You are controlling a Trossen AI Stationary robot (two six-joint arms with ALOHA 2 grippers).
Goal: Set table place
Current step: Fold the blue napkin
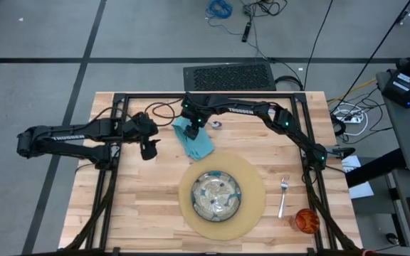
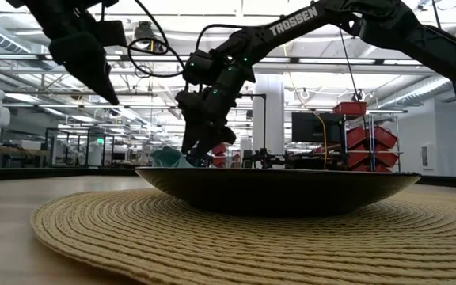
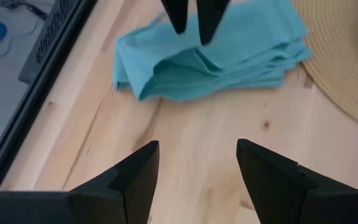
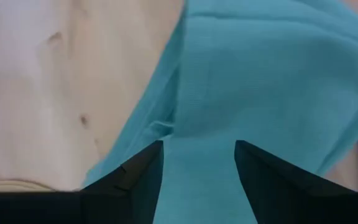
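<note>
Two dark arms work over the pale butcher-block wooden desk (image 1: 141, 206). On it lie a round tan woven placemat (image 1: 251, 206) carrying a blue-grey-patterned glazed bowl (image 1: 217, 195), a silver fork (image 1: 282, 193) just right of the mat, a small orange translucent cup (image 1: 307, 220) at the near right corner, and a crumpled teal cloth napkin (image 1: 196, 142) just beyond the mat's far left edge. A small silver piece lies just right of the napkin's far end; I cannot tell what it is.

The right hand (image 4: 199, 158) hangs directly over the napkin with its fingers parted and cloth showing between them, nothing clearly pinched. The left hand (image 3: 197, 162) waits left of the napkin, fingers partly open and empty, aimed at the cloth.

As a judgement: the napkin is light, soft and limp, so it will sag and unfold if lifted by one layer. A pinch through the bunched folds near an edge should carry it best. It will not slip much, nor break.

White lettering reading "TROSSEN" shows on both arms.
</note>
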